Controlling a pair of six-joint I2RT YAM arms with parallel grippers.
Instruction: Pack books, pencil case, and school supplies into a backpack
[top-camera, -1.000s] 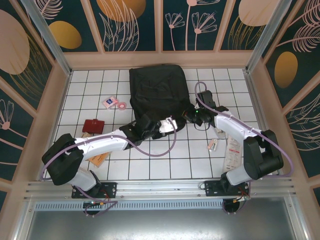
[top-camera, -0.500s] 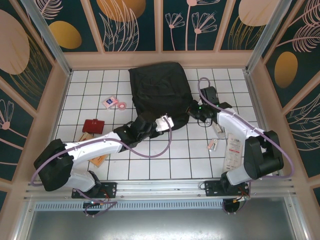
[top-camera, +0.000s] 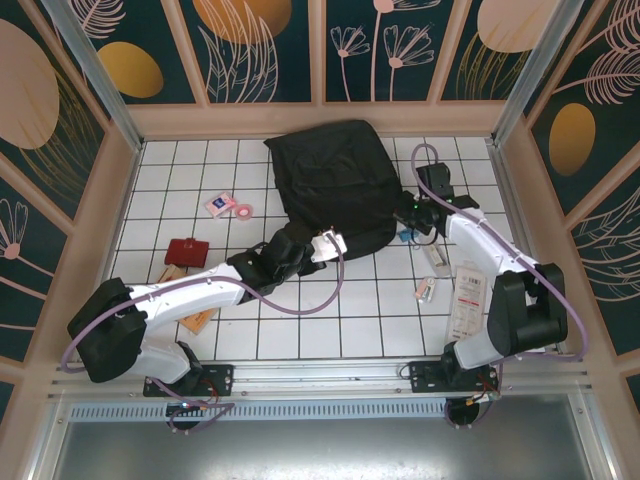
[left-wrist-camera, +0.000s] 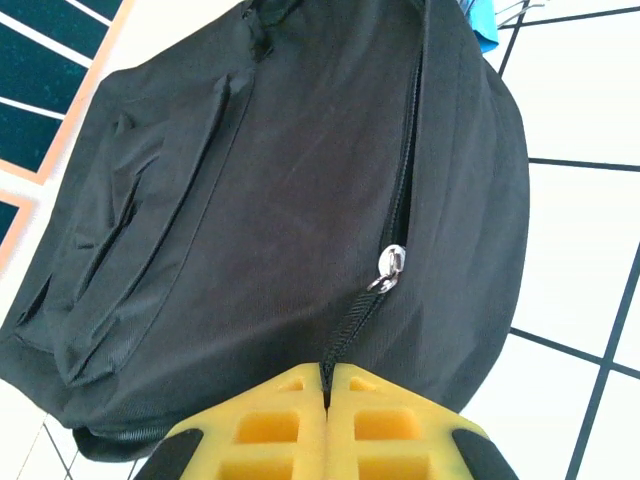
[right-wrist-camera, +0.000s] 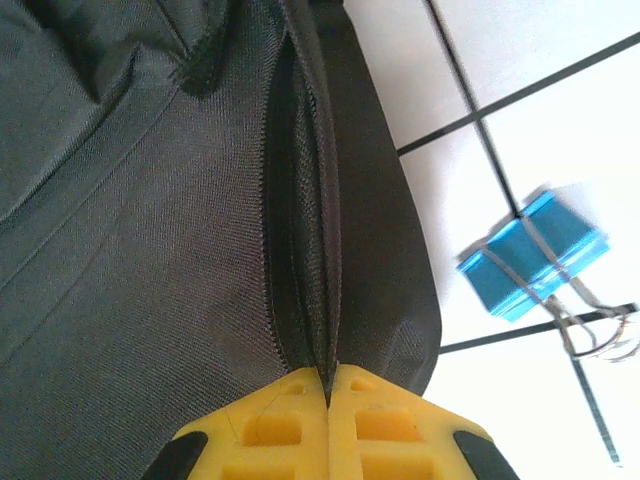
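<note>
Indoors, white gridded table (top-camera: 300, 310), floral walls (top-camera: 260, 50); left gripper (left-wrist-camera: 326, 372), right gripper (right-wrist-camera: 328, 375) both tight on backpack (top-camera: 335, 180).

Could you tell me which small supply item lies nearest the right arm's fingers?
The blue binder clip with wire handles, beside the black fabric backpack; the pink pieces lie farther off.
</note>
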